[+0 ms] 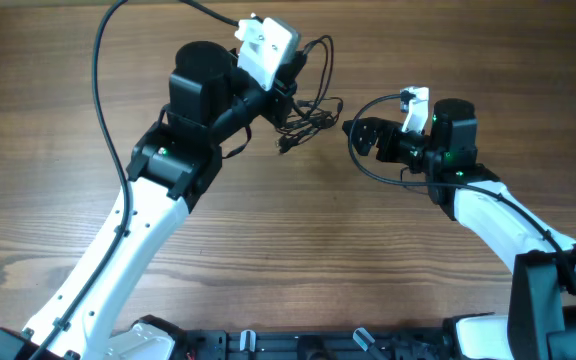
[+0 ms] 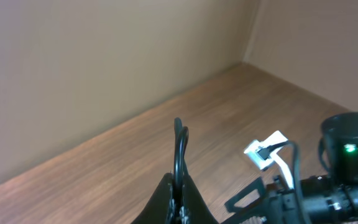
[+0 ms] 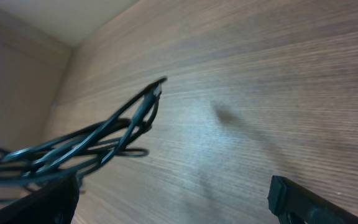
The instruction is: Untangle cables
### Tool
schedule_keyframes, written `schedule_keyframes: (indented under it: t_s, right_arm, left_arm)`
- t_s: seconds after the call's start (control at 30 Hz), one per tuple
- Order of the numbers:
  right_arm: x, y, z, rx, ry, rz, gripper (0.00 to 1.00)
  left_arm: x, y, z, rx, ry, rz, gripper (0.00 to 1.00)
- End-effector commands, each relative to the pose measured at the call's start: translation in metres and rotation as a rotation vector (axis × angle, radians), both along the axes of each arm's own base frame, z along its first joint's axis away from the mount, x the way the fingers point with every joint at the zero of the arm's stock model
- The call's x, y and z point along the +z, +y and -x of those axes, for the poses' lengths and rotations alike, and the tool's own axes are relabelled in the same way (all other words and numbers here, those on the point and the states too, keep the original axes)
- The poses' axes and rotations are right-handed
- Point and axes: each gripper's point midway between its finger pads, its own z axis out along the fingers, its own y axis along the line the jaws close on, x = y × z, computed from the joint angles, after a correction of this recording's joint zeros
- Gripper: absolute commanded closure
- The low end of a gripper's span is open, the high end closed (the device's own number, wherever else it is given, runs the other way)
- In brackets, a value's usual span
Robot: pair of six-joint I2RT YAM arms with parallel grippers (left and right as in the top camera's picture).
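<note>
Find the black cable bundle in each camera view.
Overhead: cable bundle at top centre, between the two arms.
Left wrist: one loop of it, upright at bottom centre.
Right wrist: left half of the picture.
Shared landmark: the wooden table, seen in every view.

Overhead looks straight down, wrist cameras low, close, both sharing cable tangle

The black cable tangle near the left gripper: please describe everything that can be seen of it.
The cable tangle is a bunch of thin black cords knotted into several loops. One loop arches to the far side, and a small plug end sticks out on the near side. The left gripper is shut on it, with a narrow loop standing up out of the grip. The open right gripper is beside it, apart.
</note>
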Motion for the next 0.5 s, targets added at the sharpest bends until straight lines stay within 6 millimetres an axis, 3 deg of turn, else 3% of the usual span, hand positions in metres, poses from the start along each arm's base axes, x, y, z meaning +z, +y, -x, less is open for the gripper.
schedule_keyframes:
  t_s: [0.0,0.13,0.47]
  right_arm:
    - [0.022,0.024,0.004,0.154,-0.132,-0.009,0.0]
    - [0.045,0.054,0.021,0.355,-0.291,-0.042,0.0]
    - [0.051,0.063,0.034,0.469,-0.368,-0.046,0.0]
  left_arm:
    - [0.03,-0.017,0.011,-0.038,-0.073,0.05,0.96]
    - [0.039,-0.029,0.017,-0.066,-0.099,0.069,0.96]
    - [0.035,-0.024,0.013,-0.033,-0.089,0.056,0.96]
